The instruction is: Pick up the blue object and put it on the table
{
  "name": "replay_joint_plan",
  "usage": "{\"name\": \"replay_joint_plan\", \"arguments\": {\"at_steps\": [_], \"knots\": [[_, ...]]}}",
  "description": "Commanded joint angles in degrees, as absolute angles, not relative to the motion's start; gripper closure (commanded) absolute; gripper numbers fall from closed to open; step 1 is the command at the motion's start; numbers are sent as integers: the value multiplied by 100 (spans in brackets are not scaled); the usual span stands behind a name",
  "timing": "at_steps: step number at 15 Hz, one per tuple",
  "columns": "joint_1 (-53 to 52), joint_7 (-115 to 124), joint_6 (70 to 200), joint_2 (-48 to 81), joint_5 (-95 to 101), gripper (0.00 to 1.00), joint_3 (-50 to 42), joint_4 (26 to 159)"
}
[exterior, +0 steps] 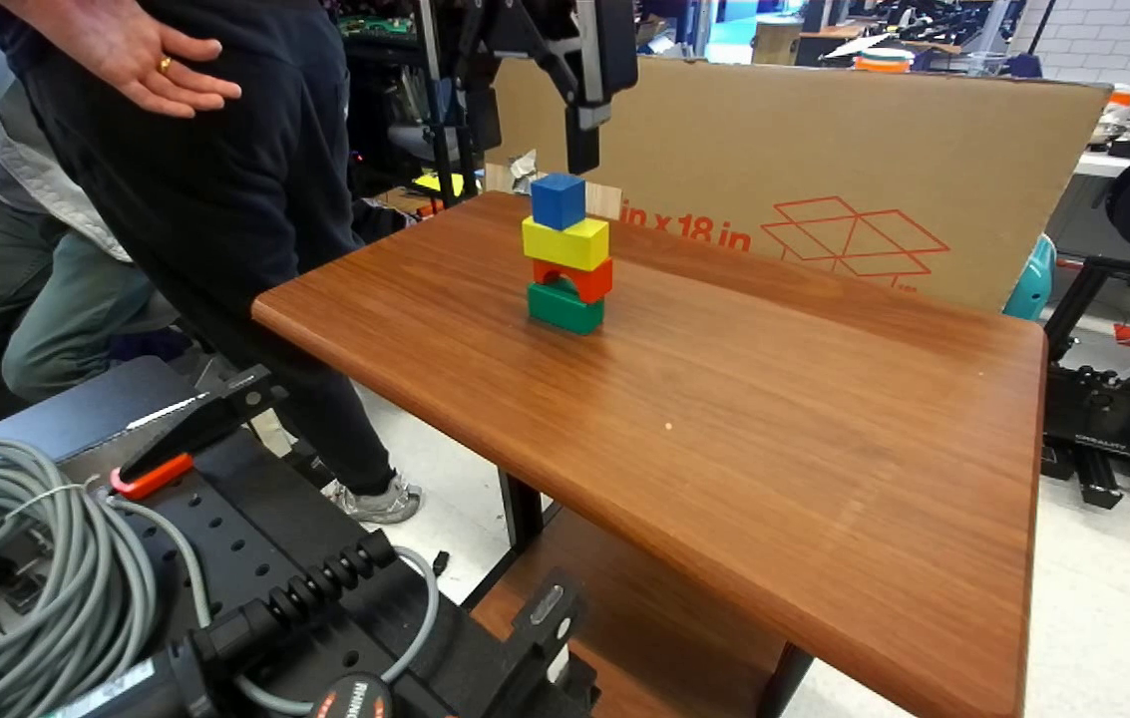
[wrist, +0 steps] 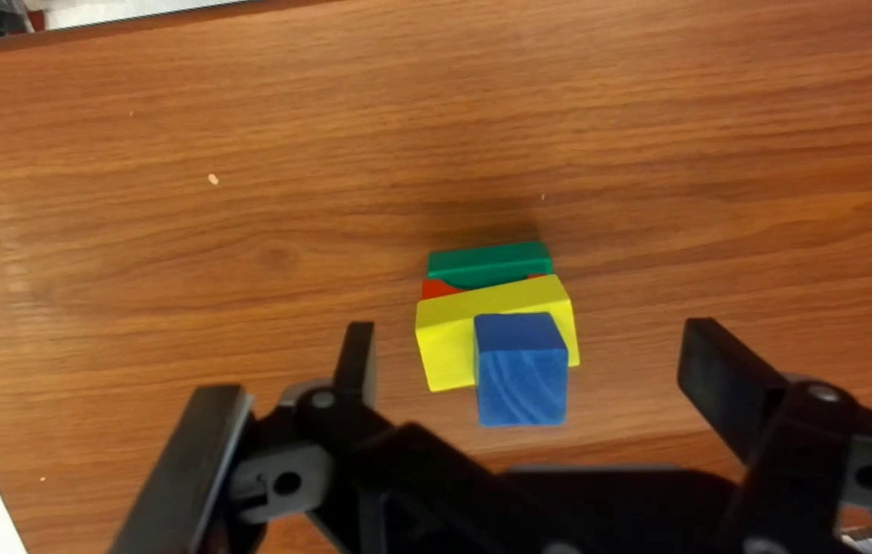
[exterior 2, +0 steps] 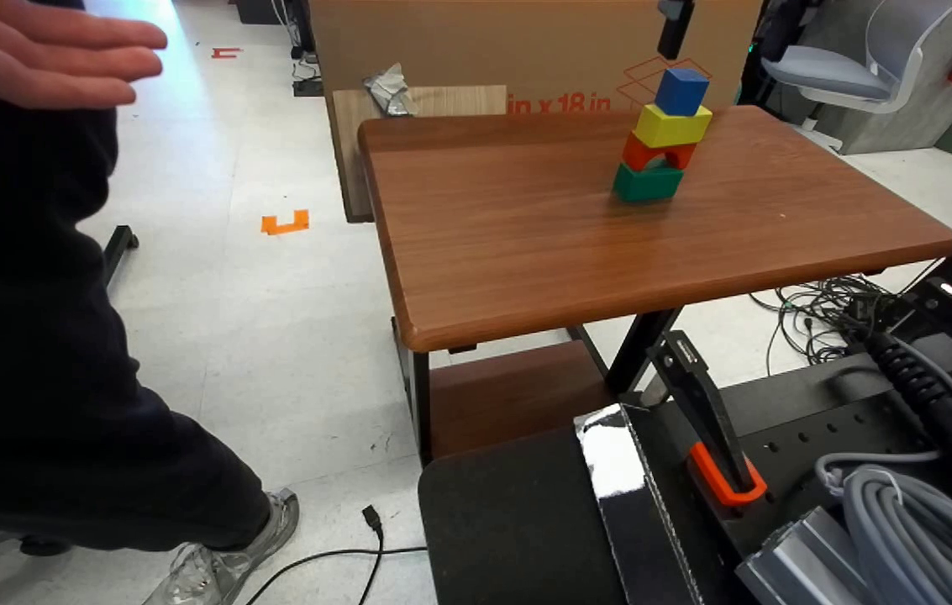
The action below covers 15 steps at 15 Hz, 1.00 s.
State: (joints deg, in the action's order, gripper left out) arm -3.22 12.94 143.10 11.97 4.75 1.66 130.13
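We found the fingers (wrist: pixel 720 377) spread wide apart, far wider than the blue block (wrist: pixel 522 377), which showed between them in the wrist view with a gap on either side. They held nothing, and we saw no contact with any block. In an exterior view one fingertip (exterior 2: pixel 675 34) hung just above the blue block, a little clear of its top.

The blue block sat uppermost of four, resting on the yellow block (exterior: pixel 565 243). Under that, the red arch (exterior: pixel 596 281); under that, the green block (exterior: pixel 565 311), flat on the table (exterior: pixel 774 429).

Writing: the cardboard box (exterior: pixel 1003 150) beyond the table bore, in red, "in x 18 in", legible in both exterior views; the start of the line was covered. To its right we noted a red line drawing (exterior: pixel 855 221), which the blue block partly hid in an exterior view. On a black machine (exterior: pixel 1098 414) at the edge of an exterior view we made out "CREALITY". A rounded black part (exterior: pixel 355 695) at the bottom edge bore small letters, "RHINO", the rest cut off. A clamp (exterior 2: pixel 704 403) carried a pale marking too small for us to read.
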Motion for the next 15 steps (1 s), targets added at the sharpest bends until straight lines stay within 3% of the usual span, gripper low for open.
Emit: {"name": "replay_joint_plan", "arguments": {"at_steps": [1,5,6,8,15], "knots": [[-341,1195,14411,1524,376,0,139,12792],[-349,1180,14381,1785,353,0,137,12601],[-349,1178,14401,1833,345,25,136,12556],[-342,1155,14414,1874,326,34,139,12472],[-309,1020,14426,1705,323,88,131,12448]]}}
